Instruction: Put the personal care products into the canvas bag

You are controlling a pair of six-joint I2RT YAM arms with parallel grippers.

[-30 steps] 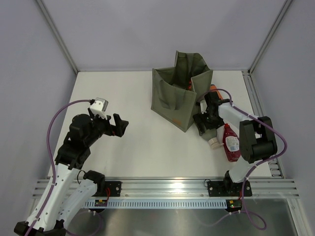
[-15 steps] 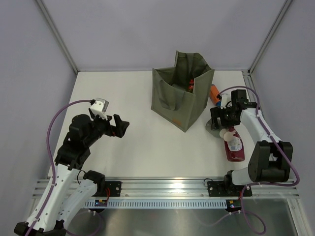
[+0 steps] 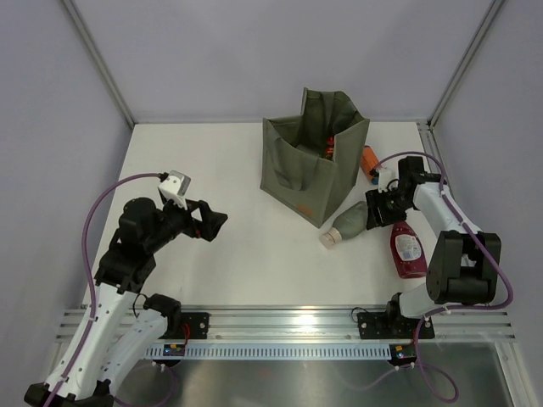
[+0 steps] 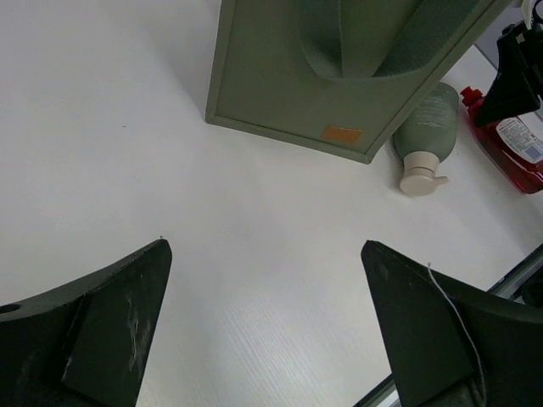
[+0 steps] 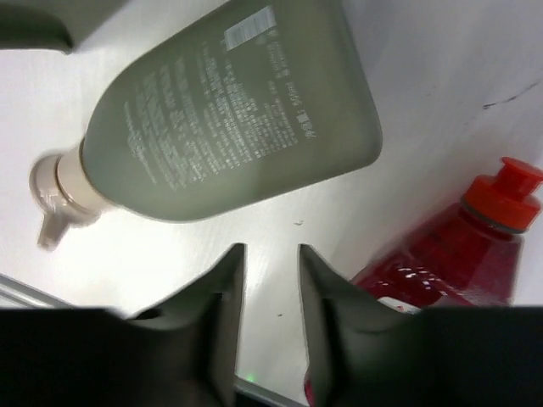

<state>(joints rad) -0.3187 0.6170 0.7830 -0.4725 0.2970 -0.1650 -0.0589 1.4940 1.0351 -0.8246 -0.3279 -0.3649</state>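
Since a second ago the grey-green bottle [image 3: 346,225] has swung away from the dark red bottle [image 3: 408,248] and now lies on its side on the worktop [image 3: 221,170], just off the near corner of the canvas bag [image 3: 293,174], with its beige pump pointing toward the near edge. My right gripper [image 3: 373,216] has followed it and is opening at the bottle's flat end. My left gripper [image 3: 208,222] has barely shifted (it hangs over the left half of the worktop, spread wide). The bag stands upright toward the far edge, right of centre, and an orange bottle [image 3: 370,161] lies beside its right wall.

From my left wrist, both fingers [image 4: 102,331] stand far apart with only bare worktop between them. Ahead, the bag shows its small orange mark [image 4: 342,133]. The grey-green bottle [image 4: 428,123] lies at the bag's corner, pump [image 4: 417,178] toward me, and the dark red bottle [image 4: 513,144] is just past it.

From my right wrist, the fingers [image 5: 221,314] are drawn close together and hold nothing. The grey-green bottle [image 5: 237,119] lies just beyond their tips, label up. The dark red bottle [image 5: 458,246], with its red cap [image 5: 513,191], lies to one side.
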